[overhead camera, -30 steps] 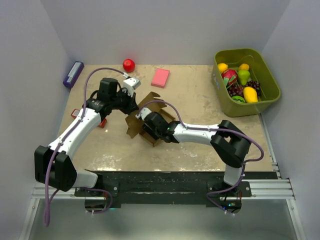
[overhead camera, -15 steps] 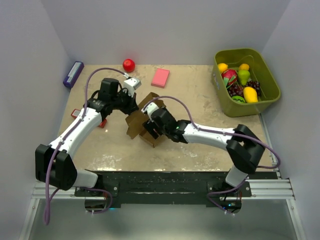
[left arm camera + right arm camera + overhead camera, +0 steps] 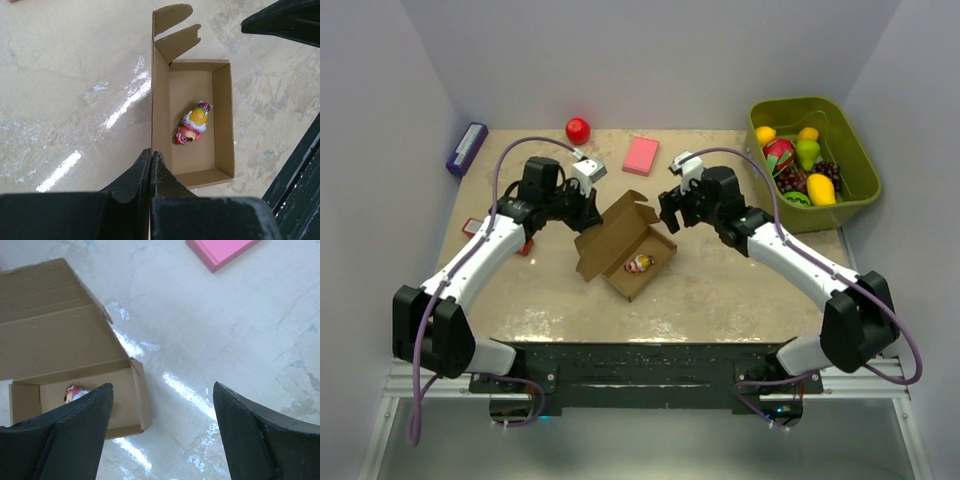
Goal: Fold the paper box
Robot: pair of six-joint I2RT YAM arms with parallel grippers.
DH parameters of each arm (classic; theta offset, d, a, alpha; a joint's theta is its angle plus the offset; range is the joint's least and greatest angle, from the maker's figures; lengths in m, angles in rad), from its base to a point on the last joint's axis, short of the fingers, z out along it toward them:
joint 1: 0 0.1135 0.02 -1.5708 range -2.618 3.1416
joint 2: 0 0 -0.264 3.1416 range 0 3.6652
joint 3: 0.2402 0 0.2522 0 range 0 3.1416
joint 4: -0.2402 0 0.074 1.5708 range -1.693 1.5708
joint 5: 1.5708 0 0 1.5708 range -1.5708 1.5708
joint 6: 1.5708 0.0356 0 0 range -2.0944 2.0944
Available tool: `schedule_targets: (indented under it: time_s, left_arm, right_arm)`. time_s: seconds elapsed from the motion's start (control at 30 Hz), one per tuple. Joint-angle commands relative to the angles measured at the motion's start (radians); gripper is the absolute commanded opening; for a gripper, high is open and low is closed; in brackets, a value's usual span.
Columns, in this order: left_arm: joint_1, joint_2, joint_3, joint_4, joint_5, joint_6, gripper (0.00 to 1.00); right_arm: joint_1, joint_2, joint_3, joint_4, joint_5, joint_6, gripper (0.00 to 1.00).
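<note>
One open plain brown cardboard box (image 3: 196, 85) holds a small colourful toy (image 3: 192, 127); left gripper (image 3: 151, 156) pinches its lid edge; right gripper (image 3: 162, 388) hovers beside it, spread wide.

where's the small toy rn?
Top view: the small toy lies inside the open paper box at mid-table, between the left gripper and the open right gripper.

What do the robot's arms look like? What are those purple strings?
The left arm and right arm are both smooth white tubes joined by chunky black joints. The strings are purple cables, one looping loosely along each arm. The left gripper and right gripper each have two flat black fingers. A small white camera block sits by each wrist.
</note>
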Motion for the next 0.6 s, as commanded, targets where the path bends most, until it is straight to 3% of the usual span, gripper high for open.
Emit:
schedule_targets:
  time_s: [0.0,0.37,0.57]
  left_arm:
    - [-0.012,0.015,-0.010,0.032,0.052,0.025,0.00]
    - [-0.032,0.034,-0.010,0.026,0.053,0.034,0.00]
    - [-0.033,0.034,-0.009,0.024,0.036,0.036,0.00]
  right_arm:
    - [0.008,0.032,0.055,-0.027,-0.170,-0.089,0.82]
    - [0.008,0.126,0.052,0.082,-0.165,-0.135,0.78]
    - [0.011,0.183,0.072,0.093,-0.260,-0.129,0.64]
